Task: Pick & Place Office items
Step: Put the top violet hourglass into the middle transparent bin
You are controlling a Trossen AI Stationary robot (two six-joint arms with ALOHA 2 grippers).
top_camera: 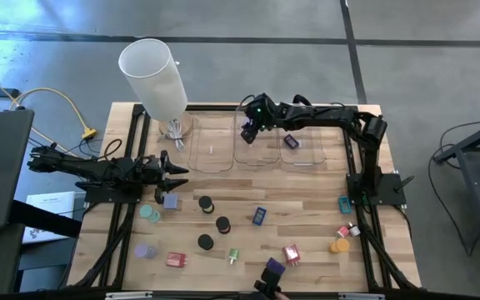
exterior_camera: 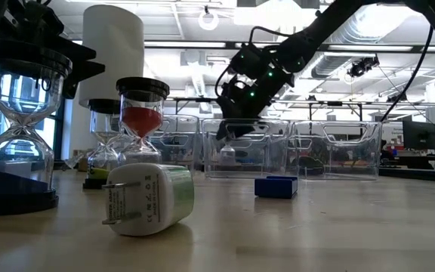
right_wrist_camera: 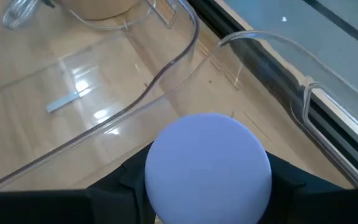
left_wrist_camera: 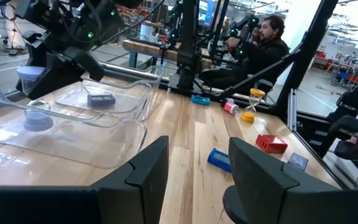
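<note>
right end effector | clamped on lavender cap | left end effector | apart, empty

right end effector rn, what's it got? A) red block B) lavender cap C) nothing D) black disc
B: in the right wrist view a round lavender cap sits between the right end effector's dark fingers, and the high view puts that end effector over the middle clear tray.
</note>
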